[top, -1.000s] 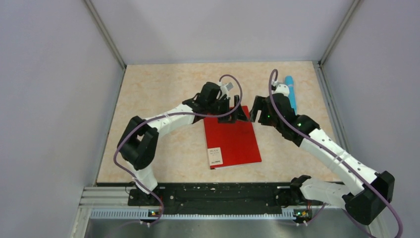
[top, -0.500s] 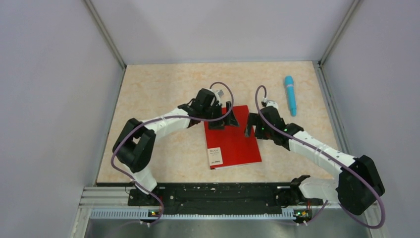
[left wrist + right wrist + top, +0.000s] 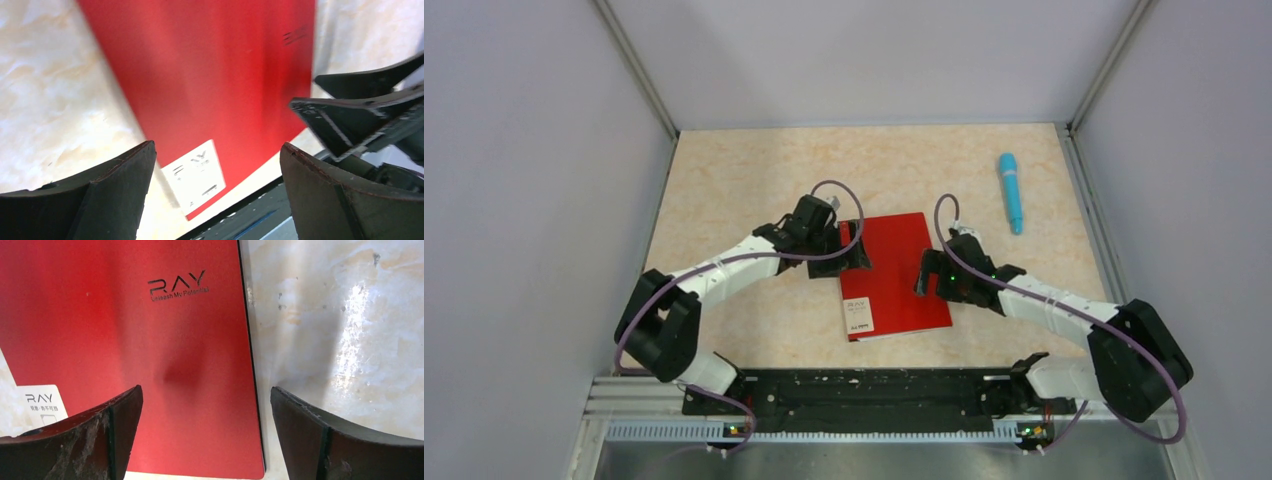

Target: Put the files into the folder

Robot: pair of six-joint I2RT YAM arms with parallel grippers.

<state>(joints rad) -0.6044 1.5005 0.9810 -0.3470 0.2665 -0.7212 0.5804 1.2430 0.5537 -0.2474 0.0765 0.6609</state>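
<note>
The red folder (image 3: 894, 280) lies shut on the worktop (image 3: 744, 180), its long side pointing away from the arms, between the left gripper (image 3: 854, 257) and the right gripper (image 3: 929, 276), both wide apart and holding nothing.

One red folder (image 3: 894, 272), one blue pen (image 3: 1010, 192), one left arm (image 3: 724, 268), one right arm (image 3: 1054, 303)

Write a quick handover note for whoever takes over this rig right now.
Left gripper: jaws open, empty, at the left edge of the thin red rectangular folder.
Right gripper: jaws open, empty, at its right edge.
Folder closed, flat on the beige table, white label nearest the arms; blue pen lies apart, far right.
Done: unclear; no loose white paper sheets in view, folder's inside hidden.
Left: confirm sheets are inside.
</note>
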